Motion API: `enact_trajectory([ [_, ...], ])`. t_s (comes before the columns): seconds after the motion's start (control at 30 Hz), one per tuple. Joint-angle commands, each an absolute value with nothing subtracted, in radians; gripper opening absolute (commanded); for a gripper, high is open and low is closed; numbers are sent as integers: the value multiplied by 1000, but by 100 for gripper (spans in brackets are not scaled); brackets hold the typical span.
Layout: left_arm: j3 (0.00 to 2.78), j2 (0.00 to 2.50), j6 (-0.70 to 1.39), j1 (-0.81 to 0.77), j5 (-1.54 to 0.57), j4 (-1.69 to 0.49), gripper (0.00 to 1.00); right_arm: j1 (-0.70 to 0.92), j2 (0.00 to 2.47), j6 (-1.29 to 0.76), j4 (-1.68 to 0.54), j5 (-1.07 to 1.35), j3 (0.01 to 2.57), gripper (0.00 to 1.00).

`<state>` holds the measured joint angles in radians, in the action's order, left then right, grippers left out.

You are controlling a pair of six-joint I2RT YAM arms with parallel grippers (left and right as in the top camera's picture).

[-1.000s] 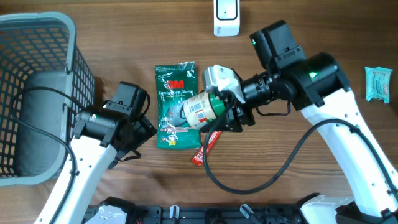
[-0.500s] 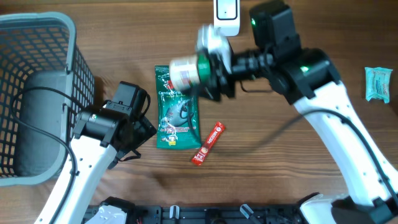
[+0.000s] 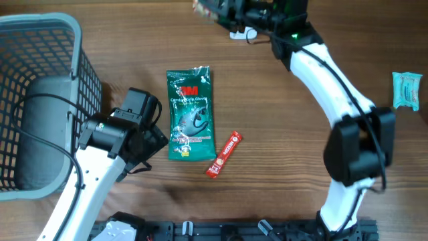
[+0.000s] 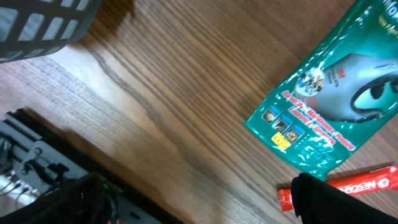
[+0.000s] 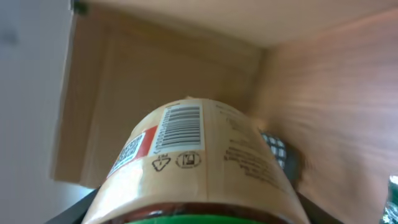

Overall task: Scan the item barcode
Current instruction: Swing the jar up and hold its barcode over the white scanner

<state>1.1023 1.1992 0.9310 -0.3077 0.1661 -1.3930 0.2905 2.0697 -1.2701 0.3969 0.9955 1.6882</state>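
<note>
Jar (image 5: pixel 193 155) lifted to far table (image 3: pixel 301 194) edge, right fingers (image 5: pixel 326 216) grasping it; left fingers (image 4: pixel 336 199) spread wide.

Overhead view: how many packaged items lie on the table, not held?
3: the green 3M glove pack at centre, the red stick sachet by its lower right corner, and a teal packet at the right edge. More may be hidden.

One each: basket (image 3: pixel 85 73), jar (image 5: pixel 193 162), sachet (image 3: pixel 223 154) — two packets (image 3: pixel 190 114) (image 3: pixel 406 89).

matt wood-grain table (image 3: pixel 281 157), glossy plastic pouch (image 3: pixel 190 114), paper-labelled jar (image 5: pixel 196 158), plastic basket (image 3: pixel 87 79)
</note>
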Motion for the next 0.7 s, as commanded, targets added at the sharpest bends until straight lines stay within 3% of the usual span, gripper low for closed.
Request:
enact_trajectory([
  [0.0,1102,1199,948,-312,169,-1394,100,252,2220,-1764,626,1033,1707,45],
  [0.2,1102,1199,948,-312,168,-1394,100,208,2401,-2072,904,923,1708,43],
  [0.4,1102,1199,948,-312,169,-1394,100,179,2448,-2045,905,792,1712,47],
  [0.67,1102,1199,948,-312,168,-1394,100,173,2451,-1937,720,685,1760,48],
])
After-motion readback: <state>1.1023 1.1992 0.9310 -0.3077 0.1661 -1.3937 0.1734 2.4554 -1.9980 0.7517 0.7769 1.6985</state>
